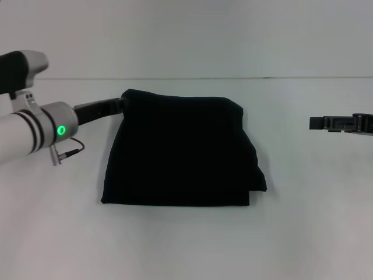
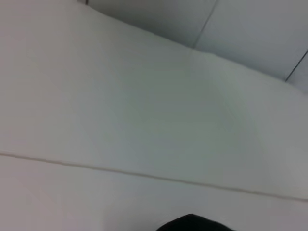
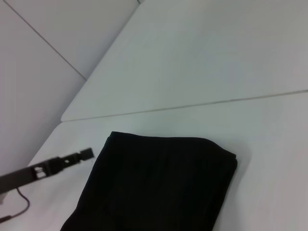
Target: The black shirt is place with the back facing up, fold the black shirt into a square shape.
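The black shirt [image 1: 180, 151] lies folded into a rough square on the white table [image 1: 186, 245], in the middle of the head view. Its near right corner shows a small step where the layers do not line up. It also shows in the right wrist view [image 3: 159, 187]. My left gripper [image 1: 119, 106] reaches in from the left, its tip at the shirt's far left corner. In the right wrist view the left gripper [image 3: 89, 153] ends just beside that corner. My right gripper [image 1: 315, 123] hovers off to the right, well apart from the shirt.
The table runs on past a thin seam. A thin cable [image 1: 70, 151] hangs from my left wrist. The left wrist view shows table, seam and a small dark shape [image 2: 192, 224] at its lower edge.
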Available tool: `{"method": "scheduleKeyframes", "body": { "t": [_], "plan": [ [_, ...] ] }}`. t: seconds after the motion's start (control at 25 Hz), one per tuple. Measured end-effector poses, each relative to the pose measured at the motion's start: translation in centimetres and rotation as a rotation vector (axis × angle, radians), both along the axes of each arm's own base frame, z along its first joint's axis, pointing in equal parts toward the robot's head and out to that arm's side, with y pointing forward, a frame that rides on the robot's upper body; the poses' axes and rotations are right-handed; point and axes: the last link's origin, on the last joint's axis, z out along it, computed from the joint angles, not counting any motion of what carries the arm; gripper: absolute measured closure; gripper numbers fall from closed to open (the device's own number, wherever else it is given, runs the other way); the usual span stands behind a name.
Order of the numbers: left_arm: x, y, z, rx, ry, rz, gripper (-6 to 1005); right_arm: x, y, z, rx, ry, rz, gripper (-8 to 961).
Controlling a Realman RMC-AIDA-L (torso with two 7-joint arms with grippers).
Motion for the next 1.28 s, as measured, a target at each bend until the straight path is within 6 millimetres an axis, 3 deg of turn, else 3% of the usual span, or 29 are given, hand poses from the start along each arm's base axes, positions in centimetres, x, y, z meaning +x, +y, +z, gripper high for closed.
{"method": "scheduleKeyframes", "body": {
  "t": [0.2, 0.52, 0.68, 0.88, 1.04, 1.28],
  "plan": [
    [0.8, -1.6, 1.8, -0.051, -0.073, -0.117, 712, 0.2, 0.0, 0.4, 0.006, -0.001, -0.002, 107],
    [4.1, -6.3, 1.7, -0.293, -0.165, -0.465, 445, 0.1, -0.3, 0.8, -0.006, 0.008, 0.014, 113],
    [4.4, -8.1, 2.4, -0.323, -0.191, -0.588, 268, -0.5, -1.0, 0.6, -0.031, 0.016, 0.108, 116],
    [4.1, -10.4, 4.9, -0.272, -0.255, -0.746, 94, -2.2, -2.5, -0.4, -0.037, 0.075, 0.315, 120],
    [3.7, -10.9, 6.3, -0.244, -0.272, -0.782, 91, -3.8, -2.5, -1.5, 0.002, 0.047, 0.424, 113],
    [3.8, -10.6, 6.7, -0.277, -0.117, -0.853, 90, -6.6, -1.0, -2.7, 0.025, -0.099, 0.527, 104]
  ]
}}
